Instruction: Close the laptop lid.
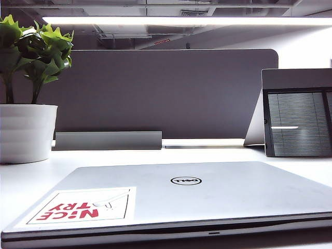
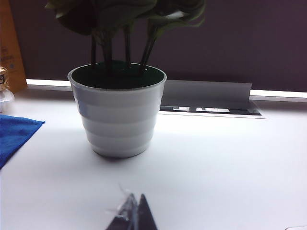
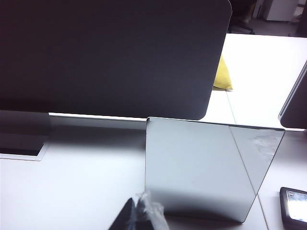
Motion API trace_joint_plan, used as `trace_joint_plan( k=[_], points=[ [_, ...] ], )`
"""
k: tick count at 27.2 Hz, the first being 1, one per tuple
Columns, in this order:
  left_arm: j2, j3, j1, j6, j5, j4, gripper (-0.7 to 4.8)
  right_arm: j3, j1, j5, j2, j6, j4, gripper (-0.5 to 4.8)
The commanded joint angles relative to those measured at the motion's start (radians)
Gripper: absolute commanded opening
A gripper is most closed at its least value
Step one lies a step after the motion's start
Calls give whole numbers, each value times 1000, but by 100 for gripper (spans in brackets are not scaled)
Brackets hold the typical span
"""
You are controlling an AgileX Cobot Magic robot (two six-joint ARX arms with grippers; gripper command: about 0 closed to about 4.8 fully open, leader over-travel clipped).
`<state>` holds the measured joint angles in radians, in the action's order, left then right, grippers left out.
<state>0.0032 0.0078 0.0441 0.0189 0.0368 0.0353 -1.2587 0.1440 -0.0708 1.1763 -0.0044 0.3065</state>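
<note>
Silver and smooth, the laptop lid (image 1: pixel 171 194) lies flat, already shut, away from both tools; it looks stiff, slippery and scratch-prone, best pressed near its front edge, while the left gripper (image 2: pixel 133 215) and right gripper (image 3: pixel 140 215) show only their fingertips, seemingly closed on nothing.

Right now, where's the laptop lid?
In the exterior view the laptop lid lies shut, flat at front centre of the table, with the white plant pot behind to the left. Neither gripper is near it.
</note>
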Motion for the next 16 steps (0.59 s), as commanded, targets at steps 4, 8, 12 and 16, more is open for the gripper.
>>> trace_joint_plan(
  k=[4, 8, 12, 16],
  points=[
    [1, 1, 2, -4, -3, 17, -5, 54, 0, -35, -126, 3, 79, -3],
    [1, 1, 2, -4, -3, 17, -5, 272, -17, -35, -325, 4, -28, -3],
    [1, 1, 2, -4, -3, 15, -5, 569, -52, 31, -567, 11, -188, -3],
    [1, 1, 2, -4, -3, 14, -5, 812, -79, 54, -773, 64, -265, -3]
  ],
)
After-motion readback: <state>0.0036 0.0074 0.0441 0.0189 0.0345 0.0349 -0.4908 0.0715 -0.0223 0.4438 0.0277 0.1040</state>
